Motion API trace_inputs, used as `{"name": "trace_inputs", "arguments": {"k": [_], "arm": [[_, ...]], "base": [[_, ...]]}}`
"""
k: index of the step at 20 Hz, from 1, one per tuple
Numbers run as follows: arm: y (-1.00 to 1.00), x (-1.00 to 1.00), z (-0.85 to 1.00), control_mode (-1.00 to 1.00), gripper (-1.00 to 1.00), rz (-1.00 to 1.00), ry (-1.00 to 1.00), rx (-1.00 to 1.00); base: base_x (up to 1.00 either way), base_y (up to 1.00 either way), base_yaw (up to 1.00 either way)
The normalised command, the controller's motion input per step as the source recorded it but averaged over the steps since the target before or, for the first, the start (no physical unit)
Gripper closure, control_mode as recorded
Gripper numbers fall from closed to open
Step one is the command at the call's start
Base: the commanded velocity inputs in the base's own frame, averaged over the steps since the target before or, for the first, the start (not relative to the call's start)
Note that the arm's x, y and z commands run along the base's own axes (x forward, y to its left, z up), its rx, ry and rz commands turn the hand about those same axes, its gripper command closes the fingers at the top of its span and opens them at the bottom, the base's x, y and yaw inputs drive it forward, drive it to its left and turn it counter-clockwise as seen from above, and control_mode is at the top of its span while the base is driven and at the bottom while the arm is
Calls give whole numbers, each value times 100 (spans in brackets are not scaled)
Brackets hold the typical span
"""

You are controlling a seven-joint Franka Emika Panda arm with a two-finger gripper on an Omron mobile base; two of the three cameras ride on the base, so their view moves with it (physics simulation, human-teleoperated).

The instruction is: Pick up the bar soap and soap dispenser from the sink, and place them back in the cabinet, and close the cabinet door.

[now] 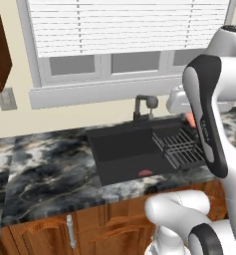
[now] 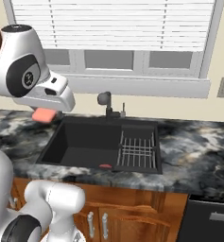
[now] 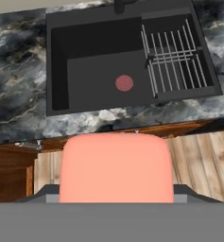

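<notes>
The two-finger gripper (image 2: 43,115) is clamped on the flat salmon-pink bar soap (image 3: 116,168), high above the black rectangular sink (image 3: 66,66).

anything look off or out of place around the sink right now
Nothing: the small dark red piece on the floor of the sink is its drain cover. The bar soap is held up in the gripper, above the counter.
</notes>
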Motion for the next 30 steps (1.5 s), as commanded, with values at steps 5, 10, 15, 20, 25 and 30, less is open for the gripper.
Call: {"name": "trace_inputs", "arguments": {"k": [5,10,15,20,25,30], "arm": [[0,0,0,100,100,0,0,0],[0,0,0,100,100,0,0,0],[0,0,0,100,100,0,0,0],[0,0,0,100,100,0,0,0],[0,0,0,100,100,0,0,0],[0,0,0,100,100,0,0,0]], "base": [[-70,-15,-24],[-44,-14,-30],[-14,-22,-28],[0,-36,-27],[0,-49,-25],[0,-53,-25]]}}
